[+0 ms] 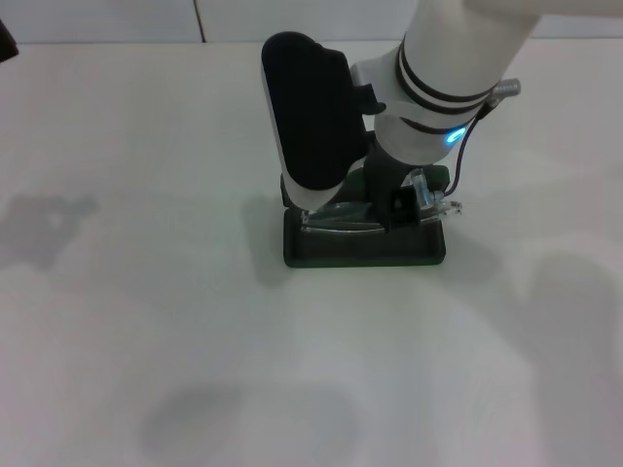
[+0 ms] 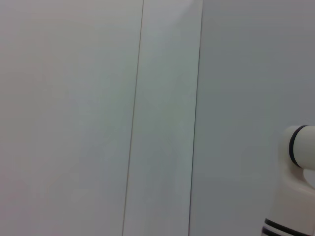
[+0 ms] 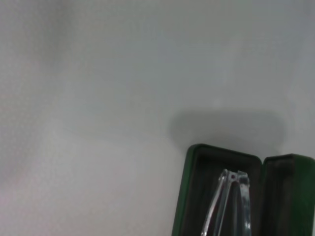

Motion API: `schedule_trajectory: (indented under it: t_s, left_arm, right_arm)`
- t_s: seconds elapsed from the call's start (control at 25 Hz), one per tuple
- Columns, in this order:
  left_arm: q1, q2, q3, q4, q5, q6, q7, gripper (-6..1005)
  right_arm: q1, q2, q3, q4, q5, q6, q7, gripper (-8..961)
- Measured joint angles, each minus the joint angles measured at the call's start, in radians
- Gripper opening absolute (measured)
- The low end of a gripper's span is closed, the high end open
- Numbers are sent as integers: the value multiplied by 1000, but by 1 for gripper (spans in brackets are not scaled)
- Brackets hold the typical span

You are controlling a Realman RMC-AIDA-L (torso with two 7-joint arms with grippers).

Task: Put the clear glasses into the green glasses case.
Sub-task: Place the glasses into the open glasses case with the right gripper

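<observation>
The right gripper hangs low over the open green case, which sits on the white table a little right of centre, its long axis running left to right. The arm comes in from the far right, and its dark wrist housing hides most of the case's far half.

The clear glasses are just above the case. In the head view one transparent end pokes out past the right edge of the case, just beside the gripper, while a pale glint of frame runs leftwards above the case's inside. In the right wrist view the folded arms of the glasses show against the dark lining of the case, roughly in line with its length.

Whether the gripper's fingers are parted or pinched on the frame cannot be told; the wrist blocks them from above and the wrist camera does not show them.

The next move probably turns on that overhang: the glasses match the case's long axis but are shifted right, so they likely need a nudge left and down to settle in fully. The right arm is directly over them.

The left gripper is not visible; its wrist camera faces a blank wall.
</observation>
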Motion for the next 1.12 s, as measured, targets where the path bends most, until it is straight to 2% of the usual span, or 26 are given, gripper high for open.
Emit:
schedule_trajectory:
  t_s: [0.32,1.12]
  left_arm:
    - [-5,-2,0,0,0,0,0,44]
    - [2,-4,0,-2,0,0,2,43]
  right_arm:
    - [0,0,-42,23,0,32,2,62]
    - [-2,0,-48,24,0,49,13,80]
